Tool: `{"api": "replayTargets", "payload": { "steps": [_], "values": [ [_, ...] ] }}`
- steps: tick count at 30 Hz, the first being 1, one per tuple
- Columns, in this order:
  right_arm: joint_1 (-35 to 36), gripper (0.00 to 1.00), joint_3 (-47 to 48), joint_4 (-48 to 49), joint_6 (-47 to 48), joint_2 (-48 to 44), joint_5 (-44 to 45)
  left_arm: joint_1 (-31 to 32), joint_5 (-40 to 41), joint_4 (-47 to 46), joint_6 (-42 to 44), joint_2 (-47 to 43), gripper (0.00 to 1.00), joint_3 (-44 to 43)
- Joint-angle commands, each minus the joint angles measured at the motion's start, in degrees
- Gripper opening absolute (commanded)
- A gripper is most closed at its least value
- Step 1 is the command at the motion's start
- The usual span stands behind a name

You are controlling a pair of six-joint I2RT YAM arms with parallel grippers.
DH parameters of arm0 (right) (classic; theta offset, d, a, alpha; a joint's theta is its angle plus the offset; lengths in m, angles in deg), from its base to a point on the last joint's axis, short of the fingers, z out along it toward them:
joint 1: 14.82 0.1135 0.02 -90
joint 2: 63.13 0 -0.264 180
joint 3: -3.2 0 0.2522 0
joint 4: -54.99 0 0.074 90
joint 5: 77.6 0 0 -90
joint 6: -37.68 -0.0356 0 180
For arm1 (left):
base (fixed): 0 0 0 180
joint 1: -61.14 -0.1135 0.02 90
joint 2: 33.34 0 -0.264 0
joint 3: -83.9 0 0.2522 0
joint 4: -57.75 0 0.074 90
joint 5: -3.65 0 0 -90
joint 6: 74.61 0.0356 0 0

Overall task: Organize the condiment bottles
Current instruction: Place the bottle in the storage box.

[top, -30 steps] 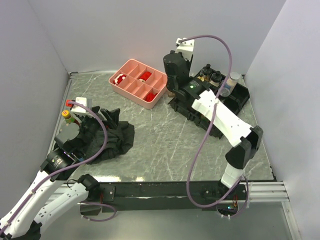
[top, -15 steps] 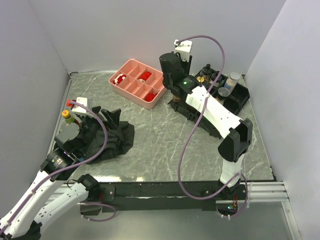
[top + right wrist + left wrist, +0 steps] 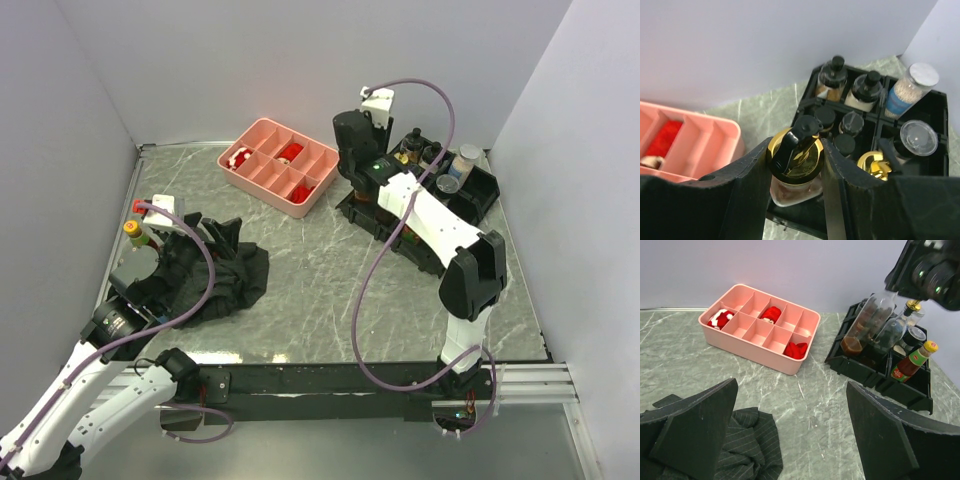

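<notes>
Condiment bottles (image 3: 864,91) are mostly gathered in the black rack (image 3: 478,200) at the upper right of the overhead view, where its compartments keep them upright and grouped. Just left of the rack, at upper centre, the pink tray (image 3: 262,158) holds red pieces and looks to be no part of this job. A black cloth (image 3: 222,278) lies crumpled at lower left.

Over that cloth hangs the left gripper (image 3: 791,385), jaws spread wide with nothing between them. It seems parked well apart from the rack so the other arm has room.

At the rack's left end, the right gripper (image 3: 796,150) is clamped on the tall clear bottle (image 3: 867,322) just under its gold collar. Holding it by the neck leaves the base free to go into a compartment. From the left wrist view the bottle leans, brown sauce pooled at its bottom, with its base at the rack's near left corner. Whether it is seated I cannot tell.

A yellow-capped sauce bottle (image 3: 912,361) is already slotted at the rack's front. A lone yellow-capped bottle (image 3: 134,233) stands at the far left edge beside the left arm, probably yet to be collected.

Smallest, at the rack's back, are the black-lidded jars (image 3: 832,75) and a grey-lidded shaker (image 3: 914,85).
</notes>
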Motion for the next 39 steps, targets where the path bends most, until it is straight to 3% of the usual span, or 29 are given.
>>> {"api": "replayTargets", "payload": {
  "steps": [1,12,16,18,19,28,39],
  "values": [
    [-0.9,0.00,-2.7,9.1,-0.2,-3.0,-1.1,-0.1,0.3,-2.3,0.8,0.2,0.96,-0.1],
    [-1.4,0.00,-6.6,9.6,-1.0,-2.5,-1.3,-0.1,1.0,-2.2,0.8,0.1,0.96,0.0],
    [-1.6,0.32,-6.5,8.2,-2.1,-1.9,-1.3,-0.1,1.0,-2.3,0.8,0.2,0.96,-0.1],
    [-1.7,0.37,-6.8,7.9,-2.4,-1.9,-1.2,-0.1,1.1,-2.2,0.8,0.2,0.97,-0.1],
    [-1.8,0.44,-6.8,7.8,-2.7,-1.9,-1.3,-0.1,1.1,-2.2,0.8,0.3,0.96,-0.1],
    [-2.1,0.60,-7.5,6.9,-3.8,-3.1,0.0,-0.1,1.2,-2.2,0.8,0.2,0.96,0.0],
    [-2.1,0.65,-3.2,3.1,-1.6,-5.9,-2.4,-0.1,1.8,-2.4,0.8,0.3,0.96,0.3]
  ]
}}
